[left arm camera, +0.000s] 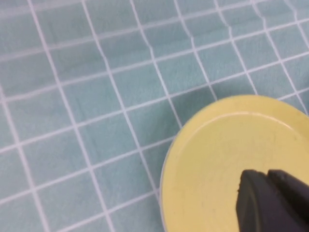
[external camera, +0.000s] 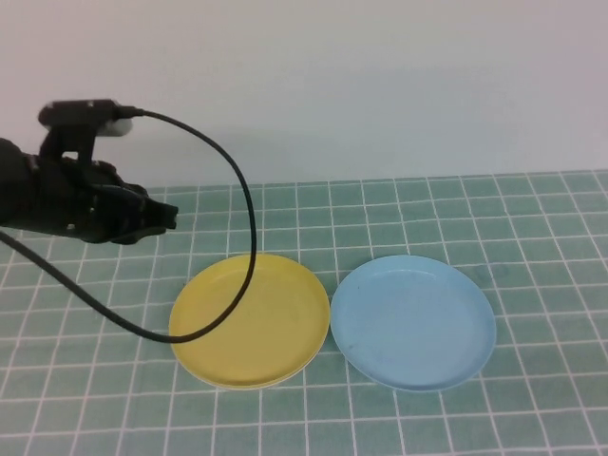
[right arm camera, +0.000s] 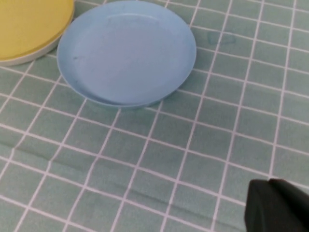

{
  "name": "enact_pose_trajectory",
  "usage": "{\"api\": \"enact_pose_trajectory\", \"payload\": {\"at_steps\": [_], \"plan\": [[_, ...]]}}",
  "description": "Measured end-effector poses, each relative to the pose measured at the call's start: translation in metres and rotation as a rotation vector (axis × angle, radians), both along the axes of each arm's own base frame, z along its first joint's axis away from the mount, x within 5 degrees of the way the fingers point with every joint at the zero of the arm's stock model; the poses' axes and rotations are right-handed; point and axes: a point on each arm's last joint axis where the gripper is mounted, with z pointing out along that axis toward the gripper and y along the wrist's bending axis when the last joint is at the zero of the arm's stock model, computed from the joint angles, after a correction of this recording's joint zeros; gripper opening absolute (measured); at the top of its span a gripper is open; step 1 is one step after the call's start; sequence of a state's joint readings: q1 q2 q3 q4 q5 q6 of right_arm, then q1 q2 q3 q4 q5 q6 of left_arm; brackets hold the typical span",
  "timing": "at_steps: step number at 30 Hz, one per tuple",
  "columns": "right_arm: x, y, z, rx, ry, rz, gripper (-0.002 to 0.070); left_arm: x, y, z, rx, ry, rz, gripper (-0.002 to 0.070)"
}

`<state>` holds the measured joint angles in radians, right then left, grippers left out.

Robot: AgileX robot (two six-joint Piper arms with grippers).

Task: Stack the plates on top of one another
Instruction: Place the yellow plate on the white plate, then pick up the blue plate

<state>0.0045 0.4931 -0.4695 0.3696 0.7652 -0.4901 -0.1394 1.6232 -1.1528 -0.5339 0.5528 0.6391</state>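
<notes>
Three plates are counting up here: the yellow plate (external camera: 250, 320) is sitting on a white plate (right arm camera: 29, 57) whose rim is peeking out beneath, and the light blue plate (external camera: 413, 321) is lying just beside them, to their right, rims nearly touching. One left gripper (external camera: 163, 215) is hanging above the checked cloth (external camera: 532, 228) behind and left of the yellow plate, jaws pinched together on nothing. One right gripper (right arm camera: 277, 205) is waiting clenched and empty near the blue plate, looking the better placed for it.
</notes>
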Motion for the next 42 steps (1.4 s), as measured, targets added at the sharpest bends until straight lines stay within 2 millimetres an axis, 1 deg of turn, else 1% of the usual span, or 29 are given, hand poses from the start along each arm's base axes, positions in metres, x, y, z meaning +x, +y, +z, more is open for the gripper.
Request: {"api": "enact_pose_trajectory", "payload": {"at_steps": [5, 8, 11, 14, 16, 19, 21, 23, 26, 29, 33, 37, 42], "plan": [[0.016, 0.002, 0.004, -0.002, 0.001, 0.025, -0.0002, -0.017, 0.006, 0.027, 0.032, -0.036, 0.02, 0.0002], [0.025, 0.001, 0.01, -0.012, -0.01, 0.029, -0.0002, -0.034, 0.013, 0.056, 0.06, -0.117, 0.056, 0.0001], [0.036, 0.002, 0.016, -0.01, 0.017, 0.037, -0.0002, -0.059, 0.022, 0.089, 0.092, -0.212, 0.089, 0.0001], [0.051, 0.003, 0.019, -0.005, 0.067, 0.044, -0.0002, -0.091, 0.032, 0.119, 0.123, -0.292, 0.135, 0.0], [0.061, 0.004, 0.02, 0.011, 0.094, 0.044, -0.0002, -0.111, 0.037, 0.134, 0.128, -0.327, 0.165, 0.0], [0.078, 0.006, 0.019, 0.047, 0.143, 0.043, 0.0007, -0.138, 0.042, 0.146, 0.125, -0.359, 0.182, 0.0], [0.091, 0.008, 0.016, 0.076, 0.18, 0.05, 0.0033, -0.153, 0.044, 0.147, 0.115, -0.367, 0.189, 0.0], [0.103, 0.011, 0.012, 0.106, 0.201, 0.07, 0.0077, -0.168, 0.046, 0.143, 0.112, -0.376, 0.191, 0.0], [0.121, 0.016, 0.006, 0.148, 0.212, 0.116, 0.0154, -0.191, 0.049, 0.131, 0.109, -0.377, 0.191, 0.0], [0.139, 0.021, -0.003, 0.194, 0.232, 0.142, 0.0214, -0.215, 0.054, 0.114, 0.124, -0.384, 0.204, 0.0], [0.165, 0.023, -0.023, 0.22, 0.277, 0.127, 0.0239, -0.247, 0.062, 0.099, 0.141, -0.433, 0.234, 0.0], [0.192, 0.028, -0.046, 0.193, 0.322, 0.121, 0.0255, -0.269, 0.066, 0.089, 0.102, -0.477, 0.261, 0.0], [0.226, 0.04, -0.068, 0.182, 0.376, 0.147, 0.0342, -0.284, 0.068, 0.08, 0.098, -0.473, 0.268, 0.0]]}}
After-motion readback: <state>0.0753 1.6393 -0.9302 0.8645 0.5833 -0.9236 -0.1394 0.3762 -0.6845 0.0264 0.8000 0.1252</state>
